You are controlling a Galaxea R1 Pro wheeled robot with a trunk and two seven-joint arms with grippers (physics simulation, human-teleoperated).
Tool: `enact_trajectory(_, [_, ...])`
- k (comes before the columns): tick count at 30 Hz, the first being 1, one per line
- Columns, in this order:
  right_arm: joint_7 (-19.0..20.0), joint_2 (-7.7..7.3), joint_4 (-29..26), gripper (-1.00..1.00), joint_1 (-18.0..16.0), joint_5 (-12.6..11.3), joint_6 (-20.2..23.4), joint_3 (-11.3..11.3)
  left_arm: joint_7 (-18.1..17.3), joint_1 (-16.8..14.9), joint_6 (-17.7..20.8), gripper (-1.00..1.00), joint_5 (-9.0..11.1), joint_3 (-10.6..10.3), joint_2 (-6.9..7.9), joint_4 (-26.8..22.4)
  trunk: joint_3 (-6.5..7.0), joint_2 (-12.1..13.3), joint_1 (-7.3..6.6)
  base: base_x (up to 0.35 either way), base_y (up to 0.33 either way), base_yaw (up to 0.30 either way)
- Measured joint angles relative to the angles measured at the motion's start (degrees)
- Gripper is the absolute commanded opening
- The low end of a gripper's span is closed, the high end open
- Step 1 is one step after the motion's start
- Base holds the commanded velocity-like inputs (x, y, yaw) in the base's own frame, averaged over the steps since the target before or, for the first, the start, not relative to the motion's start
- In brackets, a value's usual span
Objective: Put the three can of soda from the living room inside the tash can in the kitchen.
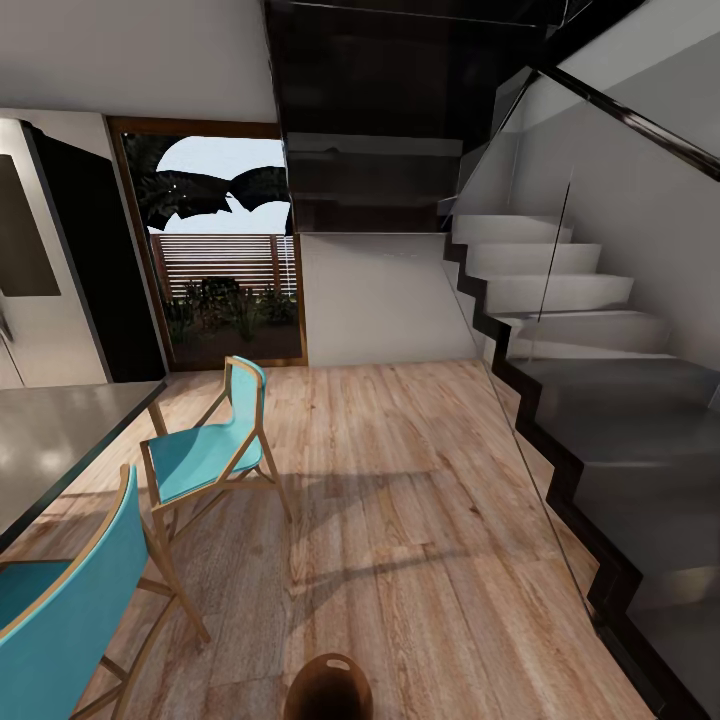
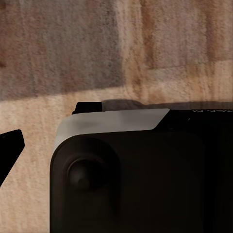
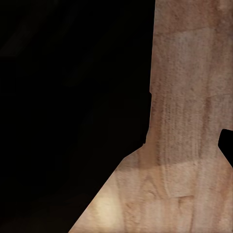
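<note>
Whether either pair of jaws is apart or together cannot be told, since the wrist views give only slivers of the robot. In the left wrist view a dark fingertip [image 2: 10,145] is seen at the frame's edge, beside the bulky black and grey body of the robot [image 2: 131,170], with pale wood floor [image 2: 160,53] beneath. In the right wrist view a small dark tip [image 3: 227,144] is seen against floorboards, next to a large black mass that cannot be made out. No orange soda can is seen in either wrist view, so it cannot be told whether anything is being carried. In the head view, the trash can [image 1: 328,688], a round brown bin with a dark inside, is found on the wood floor at the very bottom of the frame, just ahead of the robot. Two turquoise chairs with wooden frames, one [image 1: 205,450] further off and one [image 1: 60,600] close by, are set to the left beside a grey table [image 1: 60,440]. A steel fridge [image 1: 40,270] is seen at the far left, and a wood-framed glass door [image 1: 225,250] beyond it looks out on plants. A dark staircase [image 1: 590,400] behind a glass panel rises on the right. The step in hand is judged to be travel through the kitchen. To do it well, the open floor between chairs and stairs should be used, and the bin's place kept in mind.
</note>
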Motion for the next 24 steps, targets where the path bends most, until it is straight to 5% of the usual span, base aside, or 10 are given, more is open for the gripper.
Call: enact_trajectory(24, [0.00,0.00,0.00,1.00,0.00,0.00,0.00,0.00,0.00,0.00,0.00,1.00,0.00,0.00,0.00,0.00,0.00,0.00,0.00,0.000,0.000,0.000])
